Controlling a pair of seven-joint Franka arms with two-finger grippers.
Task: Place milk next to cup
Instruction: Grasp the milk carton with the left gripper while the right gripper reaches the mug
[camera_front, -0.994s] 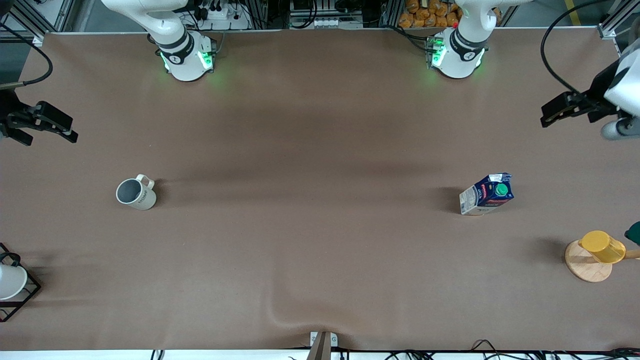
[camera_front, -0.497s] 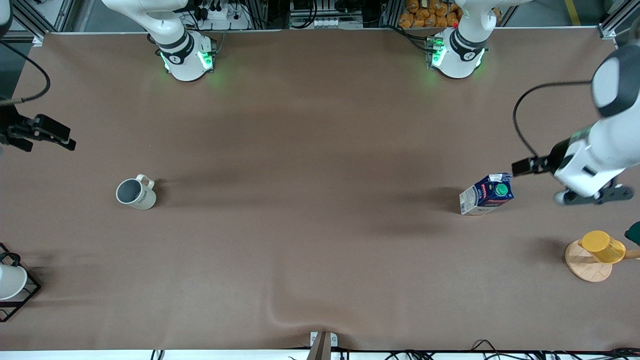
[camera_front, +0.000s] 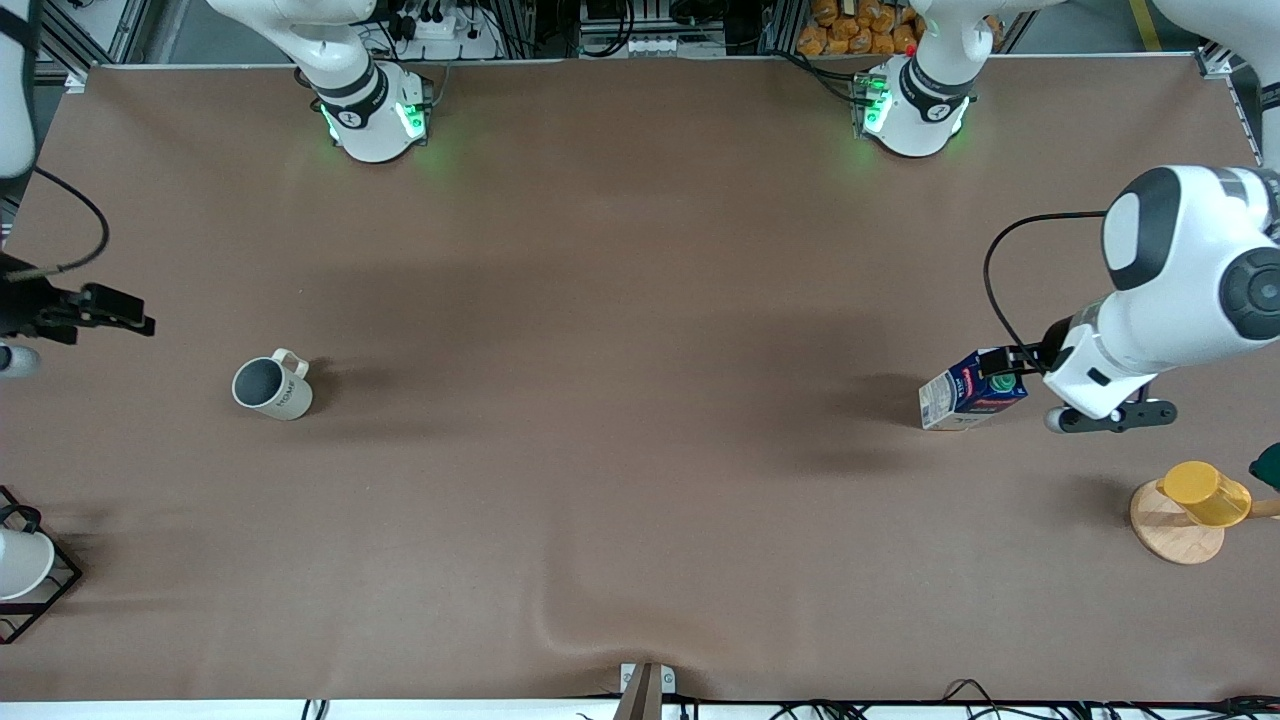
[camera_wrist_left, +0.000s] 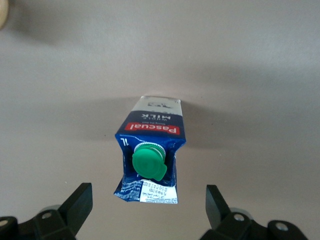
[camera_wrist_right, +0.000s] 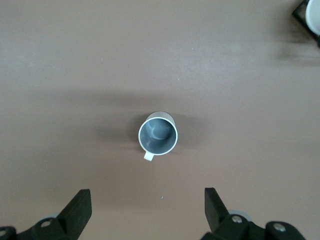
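We see even, soft overhead light on the brown surface (camera_front: 640, 300) — broad faint shadows beside the milk (camera_front: 972, 392) and cup (camera_front: 272, 386); all views sharp.

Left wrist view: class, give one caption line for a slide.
Open left gripper hovers above the upright milk carton on the brown table, fingers apart.

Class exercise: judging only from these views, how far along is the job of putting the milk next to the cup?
Barely begun. The milk stands ungrasped, at the table's other end from the cup. In hand: the open left tool is over the carton; the open right tool is moving down toward the cup. Grasping, carrying and placing remain.
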